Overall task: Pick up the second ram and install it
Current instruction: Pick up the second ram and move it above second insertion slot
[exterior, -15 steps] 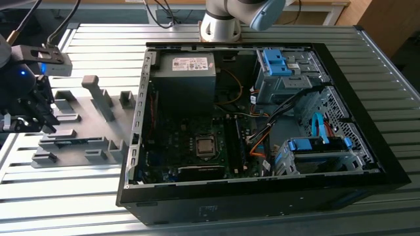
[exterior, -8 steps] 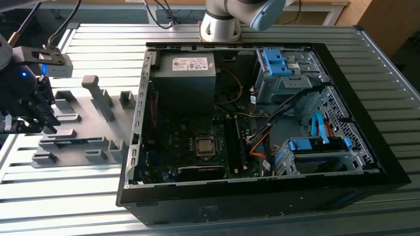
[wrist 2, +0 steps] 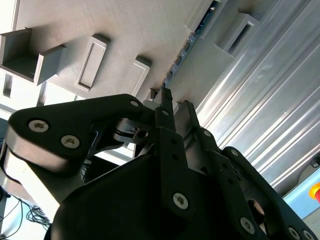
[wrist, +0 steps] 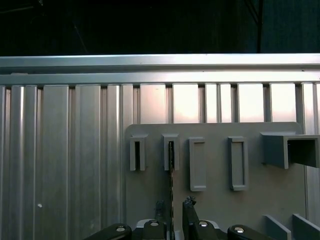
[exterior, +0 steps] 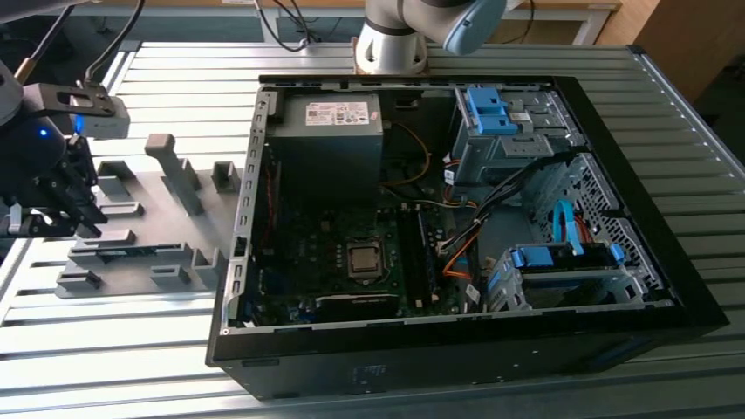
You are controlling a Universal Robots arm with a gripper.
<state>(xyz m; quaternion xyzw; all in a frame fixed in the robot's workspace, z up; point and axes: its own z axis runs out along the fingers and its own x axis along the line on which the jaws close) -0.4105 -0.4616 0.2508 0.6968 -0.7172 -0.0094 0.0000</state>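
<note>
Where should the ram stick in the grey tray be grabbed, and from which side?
Probably pinch the ram stick across its flat faces at the upper long edge, coming down from above: it stands on edge in slots of the tray, thin edge up.

End effector (wrist: 174, 206) points down — fingers (wrist: 189, 204) slightly parted.
</note>
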